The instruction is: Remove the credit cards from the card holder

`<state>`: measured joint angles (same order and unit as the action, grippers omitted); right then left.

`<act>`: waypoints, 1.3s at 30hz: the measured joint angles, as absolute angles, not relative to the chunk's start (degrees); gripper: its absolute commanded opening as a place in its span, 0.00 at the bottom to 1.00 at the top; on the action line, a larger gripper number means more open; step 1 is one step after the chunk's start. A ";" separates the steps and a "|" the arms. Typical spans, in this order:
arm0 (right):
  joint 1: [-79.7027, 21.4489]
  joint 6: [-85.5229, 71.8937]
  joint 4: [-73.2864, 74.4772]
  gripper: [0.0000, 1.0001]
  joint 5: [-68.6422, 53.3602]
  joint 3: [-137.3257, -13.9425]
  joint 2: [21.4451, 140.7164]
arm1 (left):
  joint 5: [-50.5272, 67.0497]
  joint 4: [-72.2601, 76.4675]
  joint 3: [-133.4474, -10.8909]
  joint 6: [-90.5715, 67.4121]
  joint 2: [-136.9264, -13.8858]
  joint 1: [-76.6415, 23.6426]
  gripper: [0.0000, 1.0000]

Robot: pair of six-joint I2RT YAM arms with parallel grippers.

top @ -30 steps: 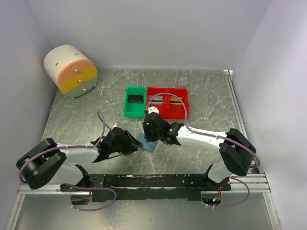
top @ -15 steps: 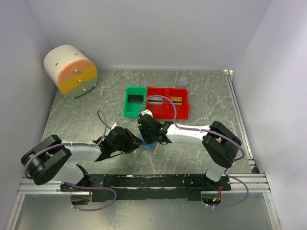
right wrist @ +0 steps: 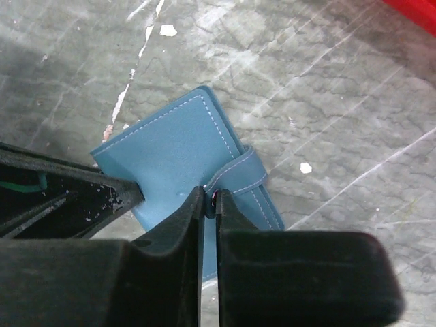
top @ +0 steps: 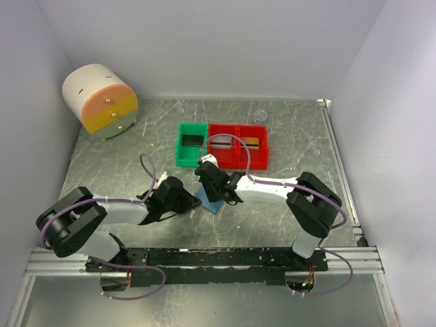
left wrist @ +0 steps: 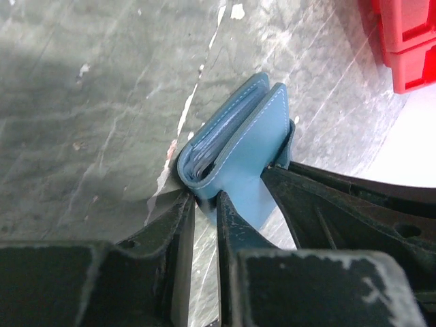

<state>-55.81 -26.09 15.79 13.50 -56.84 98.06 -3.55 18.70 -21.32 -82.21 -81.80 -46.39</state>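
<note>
The left claw [left wrist: 204, 203] is clenched on the holder [left wrist: 240, 139]. Its two tips nip the near corner of the folded edge, and the closed blue wallet runs straight ahead of them, low on the table [left wrist: 88, 102] (resting on it or just lifted, I cannot tell). Pale layers show inside the fold just ahead of those tips; whether they are cards I cannot tell. The right claw [right wrist: 210, 197] is clenched too, pinching the end of the tab [right wrist: 240, 172], the strap that wraps over the holder's edge. The stitched top panel spreads ahead and to the left of its tips. The two claws meet at the holder. The left claw's dark fingers come in from the right claw's left, and the right claw's fingers lie just to the left claw's right, against the top panel. A red bin [left wrist: 407, 34] stands well ahead and right of the left claw, with a green bin [top: 182, 155] touching its side, beyond both claws.
</note>
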 measured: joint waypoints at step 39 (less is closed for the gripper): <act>-43.18 -15.33 18.20 0.16 0.23 -58.65 96.55 | -6.20 2.72 -32.99 -67.40 -84.20 -46.39 0.26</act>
<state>-43.18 -15.33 18.20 0.23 -58.65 96.55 -6.20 2.72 -32.99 -67.40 -84.20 -46.39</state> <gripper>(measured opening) 0.251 0.263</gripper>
